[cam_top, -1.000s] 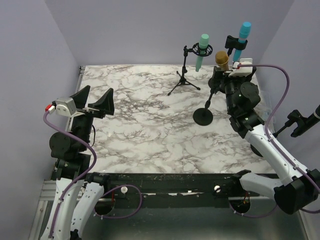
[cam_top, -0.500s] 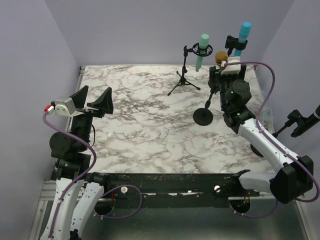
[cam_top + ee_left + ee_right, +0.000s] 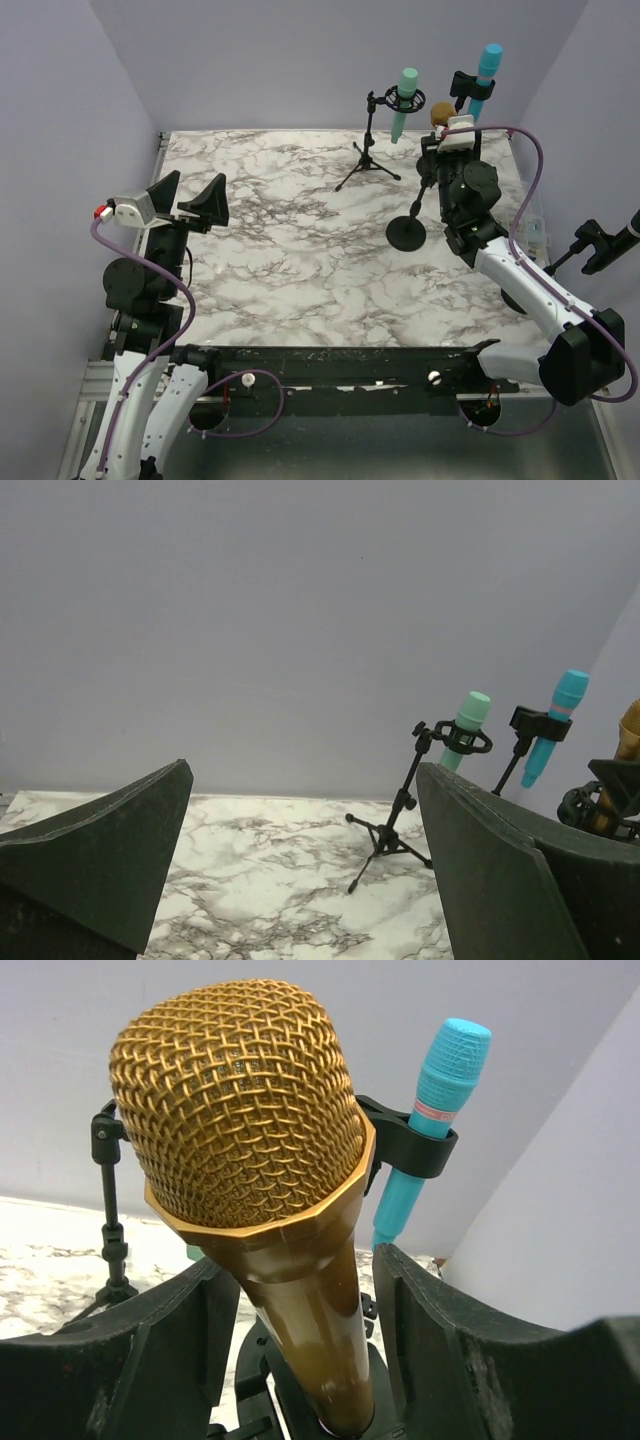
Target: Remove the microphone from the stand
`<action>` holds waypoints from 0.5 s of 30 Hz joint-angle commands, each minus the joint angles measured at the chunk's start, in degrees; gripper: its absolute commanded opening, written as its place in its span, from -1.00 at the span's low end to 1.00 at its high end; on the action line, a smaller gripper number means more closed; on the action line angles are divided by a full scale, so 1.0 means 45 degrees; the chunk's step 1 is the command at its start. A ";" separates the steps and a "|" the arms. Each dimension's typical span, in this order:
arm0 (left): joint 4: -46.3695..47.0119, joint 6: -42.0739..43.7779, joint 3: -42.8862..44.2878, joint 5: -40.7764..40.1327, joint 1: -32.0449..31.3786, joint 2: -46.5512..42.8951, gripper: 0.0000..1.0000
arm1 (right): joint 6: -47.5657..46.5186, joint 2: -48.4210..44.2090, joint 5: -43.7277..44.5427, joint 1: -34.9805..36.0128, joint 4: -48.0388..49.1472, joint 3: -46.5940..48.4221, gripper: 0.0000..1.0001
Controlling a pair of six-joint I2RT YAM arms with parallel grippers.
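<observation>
Gold microphone (image 3: 250, 1120) sits in its stand (image 3: 405, 234), handle between the fingers (image 3: 180, 1340) of the right end effector (image 3: 300, 1290), which is partly open around it: one finger just beside the handle, a thin gap at the other. Left end effector (image 3: 302, 780) hangs spread wide and empty over the worktop (image 3: 300, 240), well apart from the microphone.
</observation>
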 commanded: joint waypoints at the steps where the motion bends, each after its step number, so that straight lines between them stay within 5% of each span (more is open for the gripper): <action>1: 0.0203 0.0010 -0.0153 -0.0262 -0.0079 0.0093 0.97 | -0.0459 -0.0097 -0.0409 -0.0066 0.0435 0.0260 0.20; 15: 0.0228 -0.0039 -0.0169 -0.0262 -0.0079 0.0209 0.97 | -0.0704 -0.0756 -0.1282 -0.0082 0.0433 0.0856 -0.24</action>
